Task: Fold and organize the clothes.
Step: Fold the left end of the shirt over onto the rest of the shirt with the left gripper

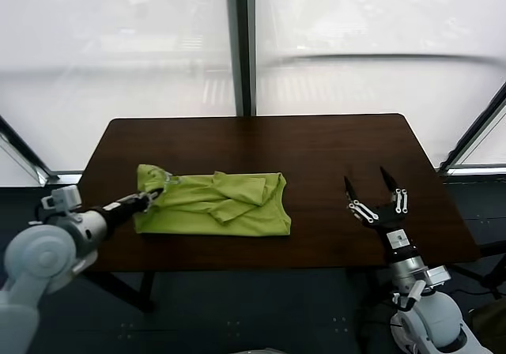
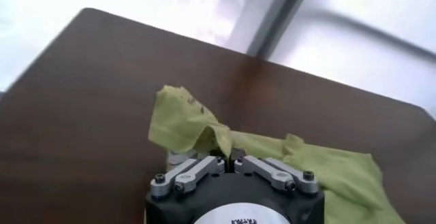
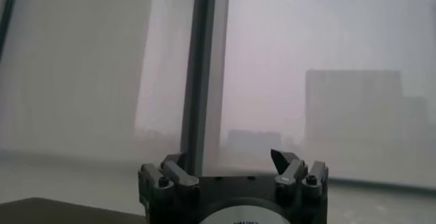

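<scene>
Folding is judged to be in hand: the T-shirt (image 1: 213,204), partly folded at the tabletop's (image 1: 332,144) left, is clamped at its left edge by the left gripper's (image 1: 152,194) jaws. Carrying that raised edge rightward is called for next, while the right gripper (image 1: 370,188) is held idle, jaws apart, near right.

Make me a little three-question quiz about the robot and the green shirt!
1. True or false: the T-shirt lies on the table.
2. Which gripper pinches the shirt: A left gripper, B right gripper?
3. Fill in: the right gripper's fingers are ____.

Key: 1 true. 2 A; it has lifted a corner at the shirt's left end. 3 open, holding nothing, over the table's right side.
</scene>
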You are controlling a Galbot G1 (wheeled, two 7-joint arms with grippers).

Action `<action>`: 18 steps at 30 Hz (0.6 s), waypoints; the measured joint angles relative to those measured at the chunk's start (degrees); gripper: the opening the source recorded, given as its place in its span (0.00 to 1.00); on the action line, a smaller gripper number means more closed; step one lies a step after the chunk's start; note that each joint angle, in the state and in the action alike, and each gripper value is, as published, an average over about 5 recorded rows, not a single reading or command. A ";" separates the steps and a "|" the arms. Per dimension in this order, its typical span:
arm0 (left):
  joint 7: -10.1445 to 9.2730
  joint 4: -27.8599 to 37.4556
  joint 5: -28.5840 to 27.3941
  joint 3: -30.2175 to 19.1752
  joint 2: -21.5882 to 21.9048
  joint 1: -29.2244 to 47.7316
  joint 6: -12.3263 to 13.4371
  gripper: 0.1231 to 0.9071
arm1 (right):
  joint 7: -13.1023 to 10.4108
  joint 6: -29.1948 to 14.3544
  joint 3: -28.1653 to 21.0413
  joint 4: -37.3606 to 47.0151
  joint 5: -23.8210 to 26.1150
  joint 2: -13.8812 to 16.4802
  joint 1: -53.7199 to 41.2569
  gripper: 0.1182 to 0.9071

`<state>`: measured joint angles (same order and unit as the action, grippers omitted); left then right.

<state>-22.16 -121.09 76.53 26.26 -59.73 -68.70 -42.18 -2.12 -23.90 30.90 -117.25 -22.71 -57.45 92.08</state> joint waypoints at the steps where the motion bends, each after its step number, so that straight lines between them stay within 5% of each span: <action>1: -0.11 0.26 -0.28 -0.91 -0.88 0.60 0.00 0.07 | 0.00 0.00 0.26 -0.12 0.16 -0.32 0.30 1.00; 18: -1.05 3.89 -3.68 -9.09 -10.58 5.10 -0.01 0.07 | 0.27 -0.32 4.00 -0.93 1.03 -3.66 3.55 1.00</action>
<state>-23.21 -117.21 72.85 17.17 -70.31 -63.60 -42.19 -1.85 -24.21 34.91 -118.18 -21.69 -61.12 95.63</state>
